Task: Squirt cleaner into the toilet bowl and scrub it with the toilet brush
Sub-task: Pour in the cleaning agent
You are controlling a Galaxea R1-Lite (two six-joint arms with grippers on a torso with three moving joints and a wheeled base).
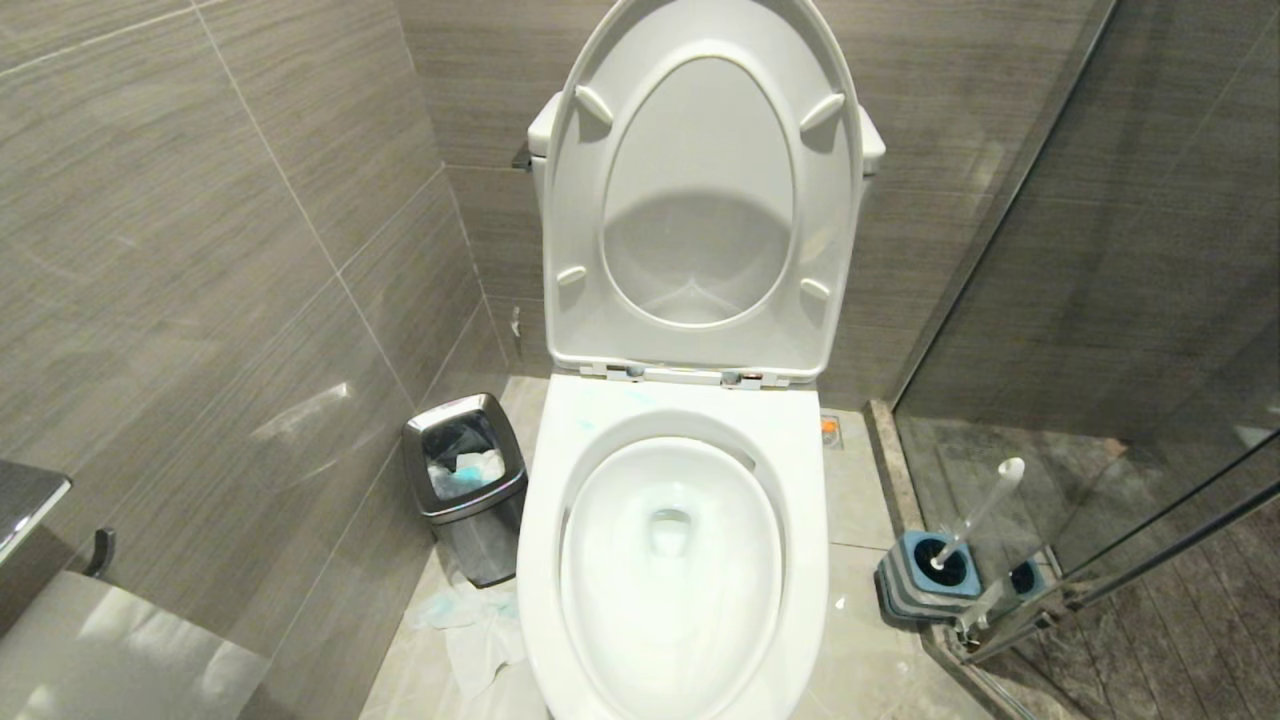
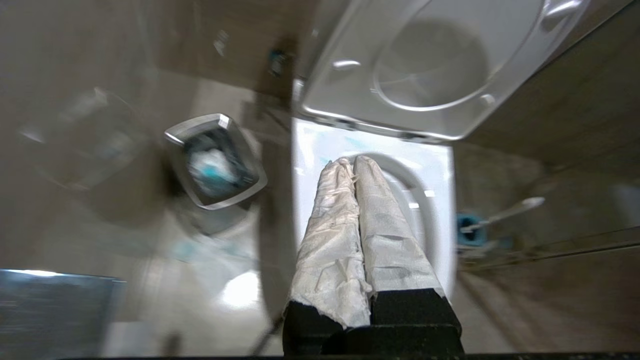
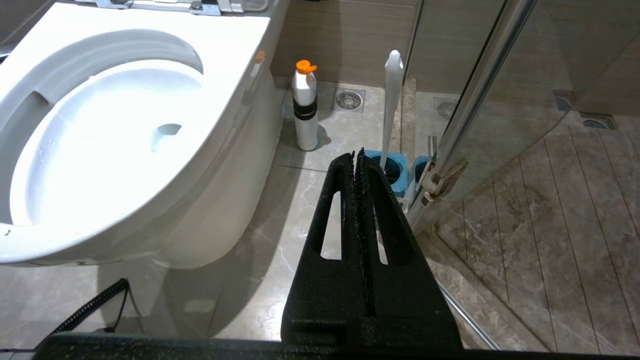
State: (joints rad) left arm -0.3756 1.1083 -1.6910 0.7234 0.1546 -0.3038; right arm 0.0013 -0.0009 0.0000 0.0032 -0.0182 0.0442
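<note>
Head view, toilet bowl (image 1: 670, 600): white, seat and lid (image 1: 700, 190) raised against the tank; faint blue smears on the rim behind the opening.
Head view, toilet brush (image 1: 985, 505): stands tilted in its blue-topped holder (image 1: 925, 575) on the floor to the right of the toilet, by the glass partition.
Head view, steel bin (image 1: 465, 485): left of the toilet, crumpled paper on the floor beside it.
Left wrist view, left hand (image 2: 352, 162): fingers wrapped in whitish cloth, pressed together, holding nothing, above the bowl's rim.
Right wrist view, right hand (image 3: 358, 155): black fingers closed, empty, held back from the brush holder.
Right wrist view, bottle (image 3: 305, 107): white, orange cap, upright on the floor beside the toilet.
</note>
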